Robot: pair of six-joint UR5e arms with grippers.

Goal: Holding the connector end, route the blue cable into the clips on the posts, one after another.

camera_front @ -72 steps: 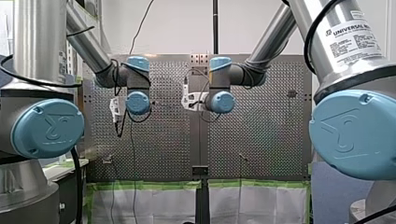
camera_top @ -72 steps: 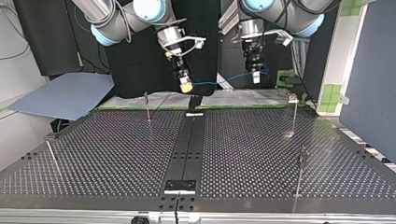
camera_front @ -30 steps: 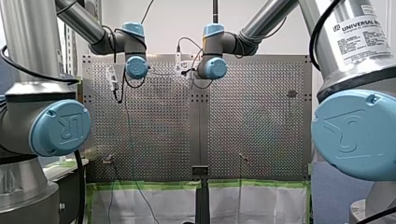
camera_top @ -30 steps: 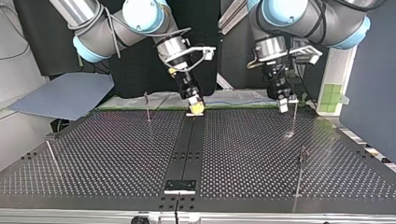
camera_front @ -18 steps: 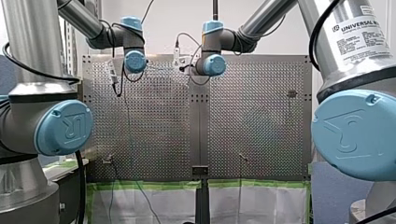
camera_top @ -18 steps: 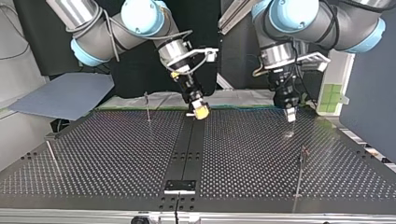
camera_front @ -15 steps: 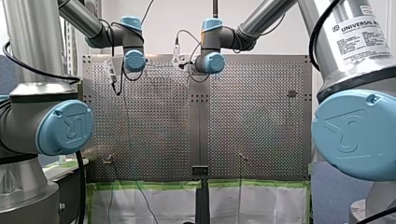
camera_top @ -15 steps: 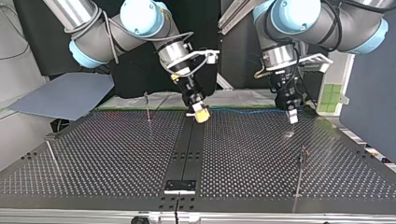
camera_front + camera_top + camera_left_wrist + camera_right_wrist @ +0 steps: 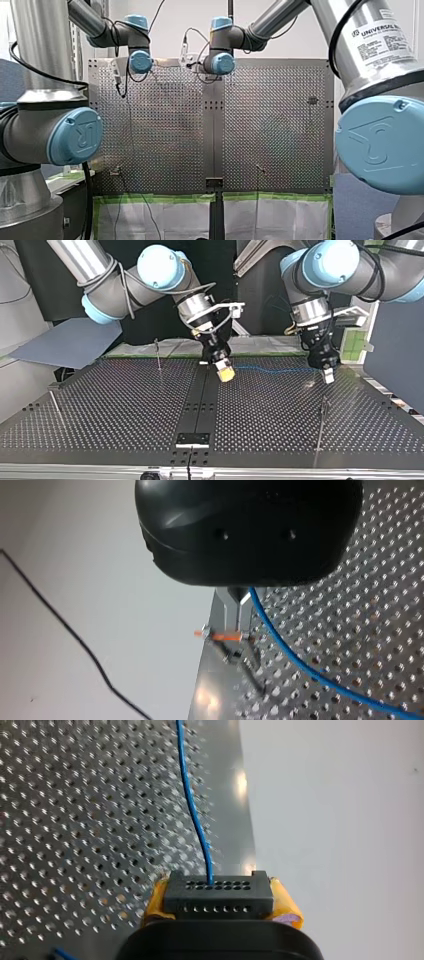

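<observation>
In the top view my right gripper (image 9: 226,372), with yellow pads, hangs over the table's dark middle strip. In the right wrist view it (image 9: 218,896) is shut on a black connector block (image 9: 218,890). The blue cable (image 9: 192,800) runs out of that block. The blue cable (image 9: 272,371) stretches across to my left gripper (image 9: 327,375) at the top view's right. In the left wrist view its metal fingers (image 9: 226,612) stand together, and the blue cable (image 9: 285,650) leaves from between them. A post clip with an orange part (image 9: 225,636) lies just ahead of the fingertips.
Thin posts stand on the perforated table (image 9: 125,405): one far left-centre (image 9: 158,354), one at the near left (image 9: 54,404), one at the near right (image 9: 322,422). A blue-grey sheet (image 9: 70,342) lies beyond the table's far left edge.
Both arms have swung out over the table, toward the top view's camera and rightward. The cable now hangs stretched between the two grippers over the holes.
</observation>
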